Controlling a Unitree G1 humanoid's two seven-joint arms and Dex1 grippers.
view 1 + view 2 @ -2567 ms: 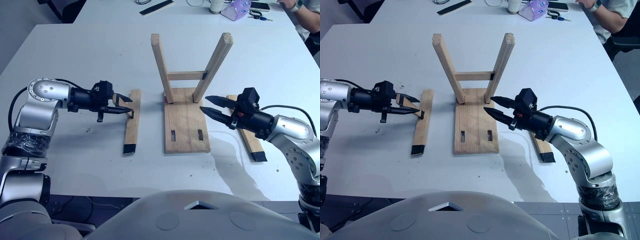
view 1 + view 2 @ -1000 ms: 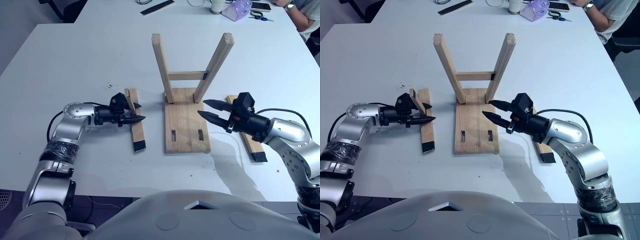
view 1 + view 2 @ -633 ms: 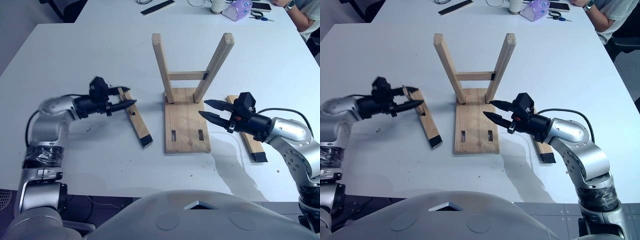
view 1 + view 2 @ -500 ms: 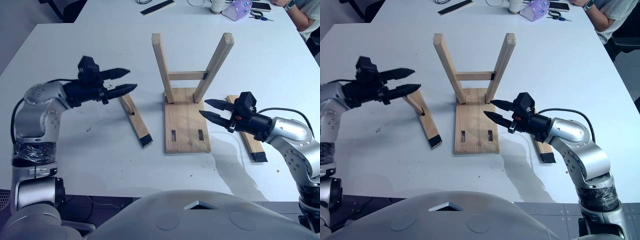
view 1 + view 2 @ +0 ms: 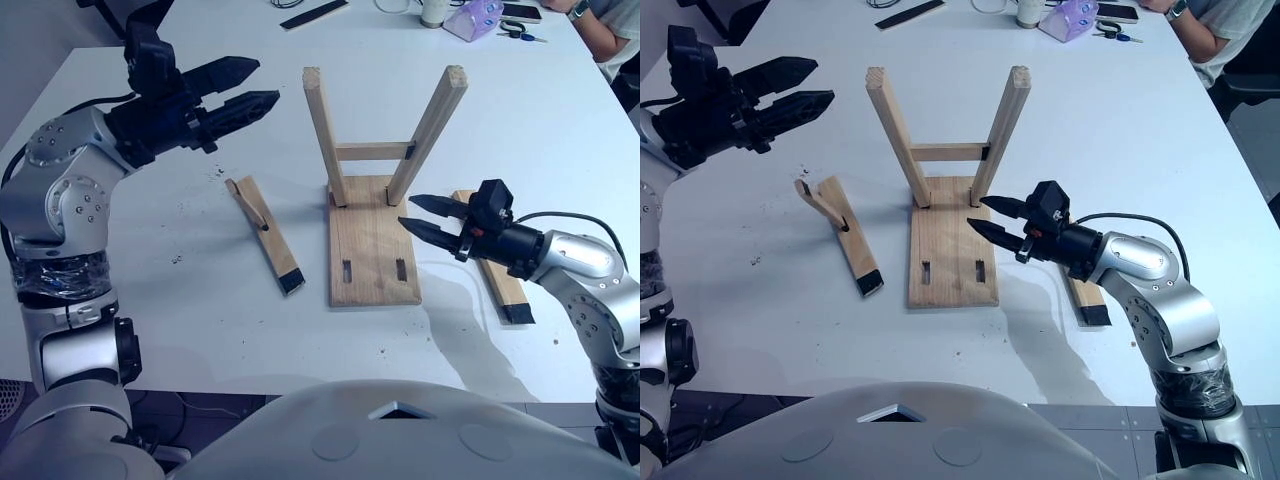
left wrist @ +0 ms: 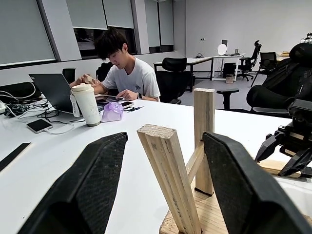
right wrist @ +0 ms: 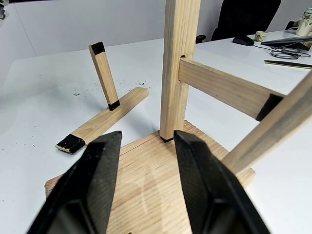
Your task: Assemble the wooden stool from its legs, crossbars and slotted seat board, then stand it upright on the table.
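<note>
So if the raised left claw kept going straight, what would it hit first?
Probably the nearer upright pale wooden stool leg, near its top: in the wrist view it stands ahead, between the fingers of the open left gripper. Distance is hard to judge.

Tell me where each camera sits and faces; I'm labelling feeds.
Left eye: head, facing down over the table; left gripper and right gripper show.
Right eye: beside it, same scene.
Left wrist: left arm, facing the upright legs between its fingers.
Right wrist: right arm, low over the seat board, between its fingers.
Wrist views share the upright legs.
</note>
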